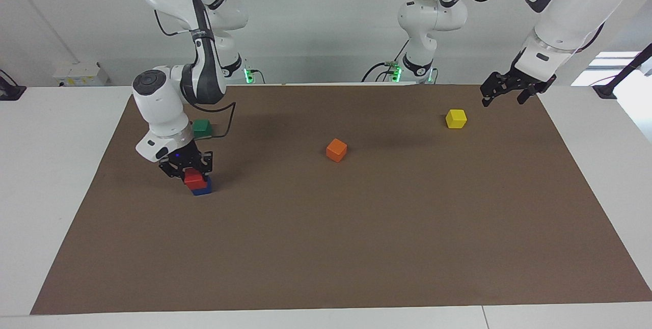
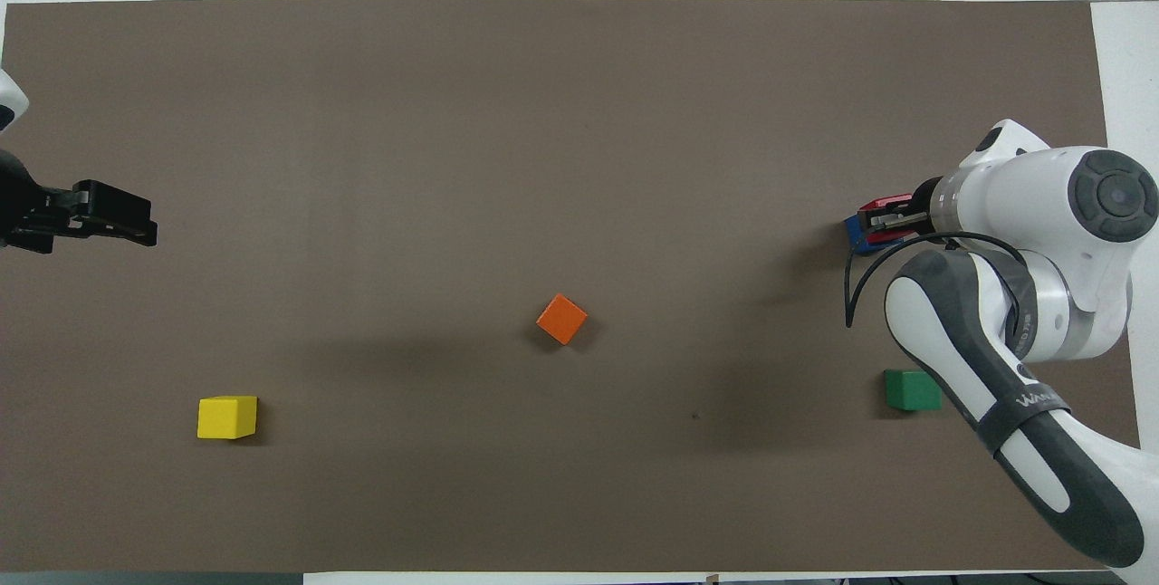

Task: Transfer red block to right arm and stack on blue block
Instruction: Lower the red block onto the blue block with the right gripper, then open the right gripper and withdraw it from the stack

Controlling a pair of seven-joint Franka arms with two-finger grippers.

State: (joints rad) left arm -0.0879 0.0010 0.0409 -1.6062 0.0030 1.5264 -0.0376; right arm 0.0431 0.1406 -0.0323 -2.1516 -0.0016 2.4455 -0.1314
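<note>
The right tool (image 1: 187, 170) is clamped on the red block (image 1: 194, 179), which sits on the blue block (image 1: 202, 189) toward the right arm's end of the worktop (image 1: 356, 247). The left tool (image 1: 504, 92), fingers apart and empty, waits raised above the worktop's edge near the yellow block (image 1: 456, 118).

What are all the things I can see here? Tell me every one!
red block: one, bright red, on the blue block, toward the right arm's end
blue block: one, deep blue, under the red block
green block: one, nearer the robots than the stack
orange block: one, mid-mat
yellow block: one, toward the left arm's end
mat: one, brown, covering the white table
right gripper: black, shut on the red block
left gripper: black, open, waiting over the mat's edge
</note>
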